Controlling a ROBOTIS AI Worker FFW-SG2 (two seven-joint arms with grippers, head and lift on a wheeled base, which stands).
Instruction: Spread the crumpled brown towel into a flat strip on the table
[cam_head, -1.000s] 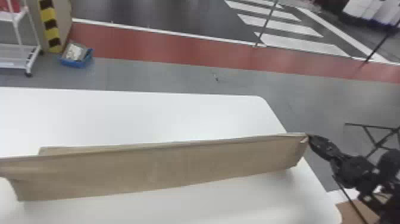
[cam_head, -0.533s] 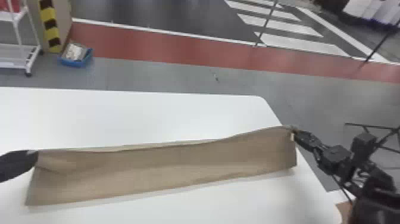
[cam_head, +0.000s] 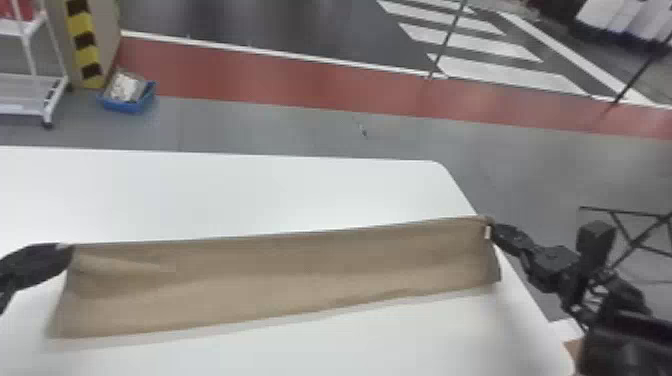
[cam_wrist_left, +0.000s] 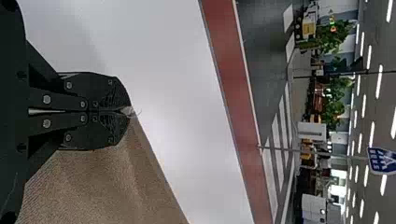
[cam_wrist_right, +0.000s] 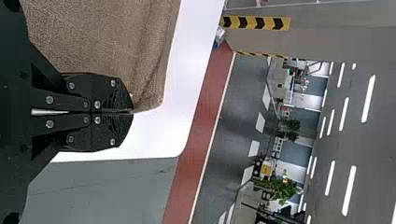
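Head view: see brown towel (cam_head: 280, 277) stretched lengthwise above or on white table (cam_head: 250, 195), contact unclear; lightly creased, pulled between left gripper (cam_head: 67, 251) and right gripper (cam_head: 494, 230), right end near table edge. Left wrist view: jaws closed, pinching towel corner. Right wrist view: same, pinching opposite end's corner. Probably light, soft, floppy, not fragile; may slip from shallow pinch. Best to hold by far-edge corners, pull evenly, lower gently.

A long, narrow brown cloth towel (cam_head: 280, 280) stretches nearly straight, from nine o'clock to three o'clock, across the smooth white table (cam_head: 250, 195). Soft creases mark its nine o'clock end; a small pale tag sits near its two o'clock corner.
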